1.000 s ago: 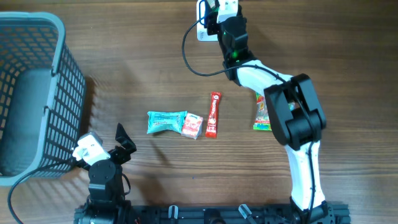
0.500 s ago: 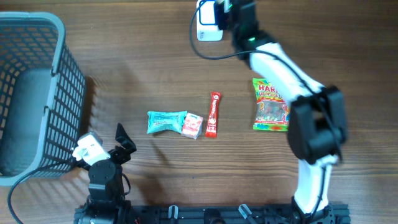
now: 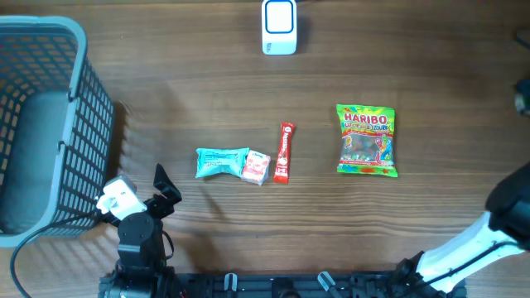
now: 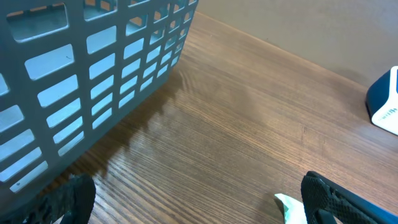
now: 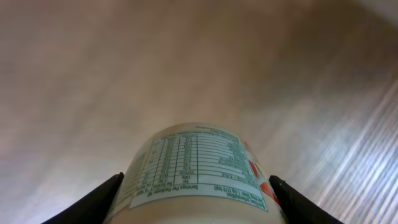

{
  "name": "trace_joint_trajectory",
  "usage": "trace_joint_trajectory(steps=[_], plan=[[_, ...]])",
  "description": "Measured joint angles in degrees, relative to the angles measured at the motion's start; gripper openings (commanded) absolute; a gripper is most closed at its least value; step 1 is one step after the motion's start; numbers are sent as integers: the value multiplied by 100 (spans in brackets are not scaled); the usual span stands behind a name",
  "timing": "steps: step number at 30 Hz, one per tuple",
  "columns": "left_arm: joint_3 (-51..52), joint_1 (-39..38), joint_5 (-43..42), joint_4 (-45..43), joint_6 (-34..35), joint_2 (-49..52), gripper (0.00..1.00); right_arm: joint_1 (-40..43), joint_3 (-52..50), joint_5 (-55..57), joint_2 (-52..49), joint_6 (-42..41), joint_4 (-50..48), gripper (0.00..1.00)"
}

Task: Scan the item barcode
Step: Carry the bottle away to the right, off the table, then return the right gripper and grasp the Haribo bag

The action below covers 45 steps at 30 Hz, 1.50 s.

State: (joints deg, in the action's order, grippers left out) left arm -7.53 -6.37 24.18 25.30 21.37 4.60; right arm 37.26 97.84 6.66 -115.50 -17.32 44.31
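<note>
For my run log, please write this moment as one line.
right gripper: shut on labelled container | left gripper: open, empty, beside basket | scanner: at far table edge

Wood-grain table (image 3: 166, 91), fine straight figure, matt brown with a faint sheen; beside it the basket (image 3: 79, 58) is grey moulded plastic, smooth and dull. White-and-blue scanner (image 3: 279, 26) in hard plastic, slightly glossy; Haribo bag (image 3: 366, 141), teal wrapper (image 3: 221, 161) and red stick sachet (image 3: 284, 152) all shiny film, the wrapper crinkled; small pink-and-white box (image 3: 256, 167) looks like printed card. Pale bottle (image 5: 196, 168), smooth, under a printed label with a satin finish.
</note>
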Motion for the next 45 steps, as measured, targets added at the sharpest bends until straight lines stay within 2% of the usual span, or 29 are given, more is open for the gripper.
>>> trace_joint_trajectory(steps=[6, 7, 8, 9, 13, 18, 23, 25, 28, 29, 31, 34, 36, 40, 45], plan=[[0, 0, 0, 0, 0, 0, 100, 669, -7, -212, -737, 70, 63, 59], [0, 0, 0, 0, 0, 0, 100, 793, -9, -173, -855, 103, 52, 66], [0, 0, 0, 0, 0, 0, 100, 927, -9, -127, -970, 114, 0, 80], [0, 0, 0, -2, 0, 0, 100, 1056, -11, -122, -1040, 116, -57, 100], [0, 0, 0, 0, 0, 0, 100, 1342, 76, -63, -1071, 195, 11, 100], [0, 0, 0, 0, 0, 0, 100, 1130, 660, -133, -610, -107, 393, 100], [0, 0, 0, 0, 0, 0, 100, 61, 798, -339, 960, -411, 739, 100], [0, 0, 0, 0, 0, 0, 100, -813, 863, -481, 1410, -407, 1244, 100], [0, 0, 2, 0, 0, 0, 100, -2251, 791, -601, 1508, -407, 2312, 100], [0, 0, 0, -2, 0, 2, 100, -2962, 481, -601, 1506, -358, 2524, 100], [0, 0, 0, 0, 0, 0, 100, -3871, -90, -557, 1458, -256, 2511, 100], [0, 0, 0, -2, 0, 0, 100, -4839, -1128, -332, 1432, -170, 2074, 100], [0, 0, 0, -2, 0, 0, 100, -5108, -1620, -267, 1410, -92, 1751, 100], [0, 0, 0, -2, 0, 0, 100, -5093, -2411, -87, 1408, -13, 1213, 100], [0, 0, 0, 0, 0, 0, 100, -5095, -2656, 247, 1257, 118, 935, 100]])
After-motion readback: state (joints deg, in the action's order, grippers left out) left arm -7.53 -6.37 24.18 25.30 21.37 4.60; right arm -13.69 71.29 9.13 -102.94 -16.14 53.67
